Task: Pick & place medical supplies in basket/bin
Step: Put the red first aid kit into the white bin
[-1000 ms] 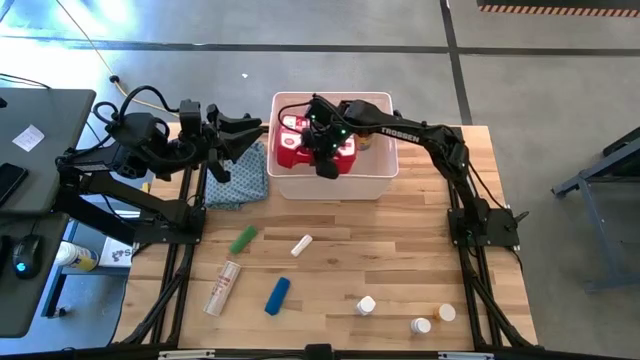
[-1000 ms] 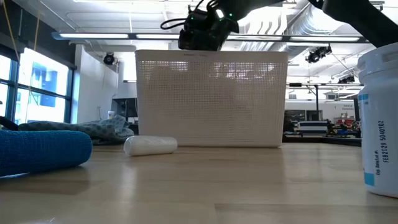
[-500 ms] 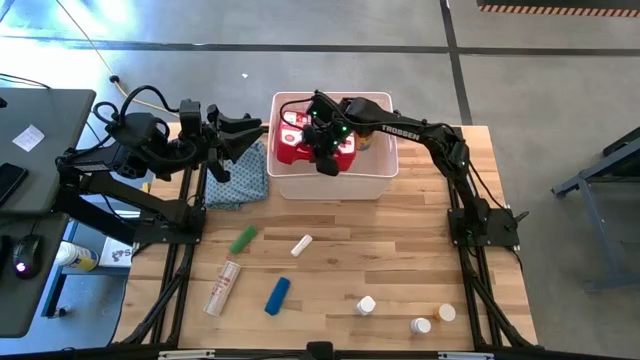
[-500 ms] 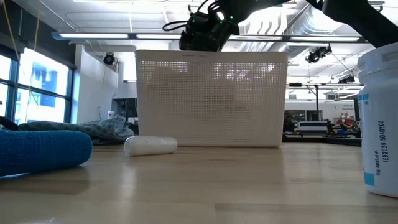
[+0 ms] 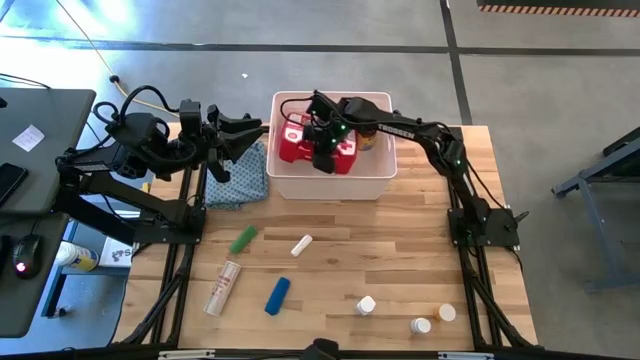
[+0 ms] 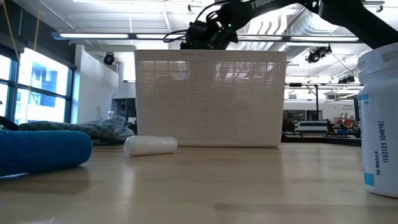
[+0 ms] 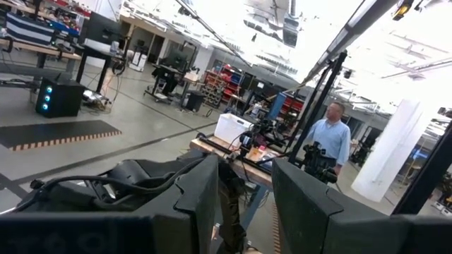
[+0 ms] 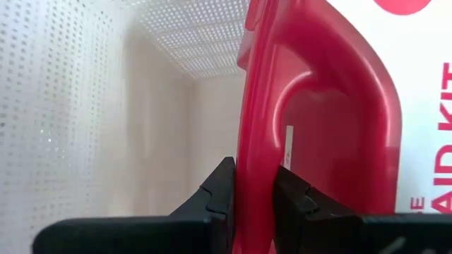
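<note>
The red first-aid case (image 5: 300, 143) with its white cross sits inside the white basket (image 5: 383, 185) at the table's far middle. My right gripper (image 5: 322, 150) reaches down into the basket and is shut on the case. It shows above the rim in the low view (image 6: 208, 37). An amber bottle (image 5: 368, 140) stands in the basket beside the case. My left gripper (image 5: 250, 135) waits open over the blue patterned cloth (image 5: 240, 175), left of the basket. Green (image 5: 243, 239), white (image 5: 301, 245) and blue (image 5: 277, 295) tubes lie on the table. My right gripper pinches the case's red handle (image 8: 256, 152) between its two fingers (image 8: 220, 194), which lie across the handle bar. It comes at it from above, slanting down into the basket. Whether the case rests on the basket's floor is hidden by the walls.
A white-and-red tube (image 5: 222, 287) lies near the left front. Three small white pill bottles (image 5: 366, 305) (image 5: 421, 325) (image 5: 446, 313) stand at the near right; one looms at the right of the low view (image 6: 379, 124). A person (image 7: 332, 137) stands in the room beyond.
My right gripper has drifted slightly toward the basket's far edge, staying shut on the case.
</note>
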Motion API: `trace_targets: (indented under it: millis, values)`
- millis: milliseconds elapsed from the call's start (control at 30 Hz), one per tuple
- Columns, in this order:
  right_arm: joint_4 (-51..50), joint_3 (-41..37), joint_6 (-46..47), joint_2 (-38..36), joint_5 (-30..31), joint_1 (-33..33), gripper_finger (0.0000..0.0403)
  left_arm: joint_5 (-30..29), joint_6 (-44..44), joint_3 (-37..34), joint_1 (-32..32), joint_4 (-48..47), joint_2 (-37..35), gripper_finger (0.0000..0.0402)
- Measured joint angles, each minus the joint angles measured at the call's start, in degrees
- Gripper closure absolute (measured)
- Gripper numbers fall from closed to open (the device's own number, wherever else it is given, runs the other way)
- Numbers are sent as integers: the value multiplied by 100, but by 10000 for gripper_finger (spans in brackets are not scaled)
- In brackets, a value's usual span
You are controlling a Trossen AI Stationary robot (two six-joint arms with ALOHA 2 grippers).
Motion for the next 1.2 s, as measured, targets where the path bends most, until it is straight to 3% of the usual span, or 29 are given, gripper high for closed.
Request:
trace_targets:
  millis: [267,1000,1200]
  values:
    - [16,0,146,0,-228,-6,357,-2,0,0,-1,0,1,231]
    - [313,17,-748,704,303,130,357,-22,-174,2,-2,-190,1,231]
    - [698,18,-893,737,583,139,318,-20,-195,2,-1,-191,1,231]
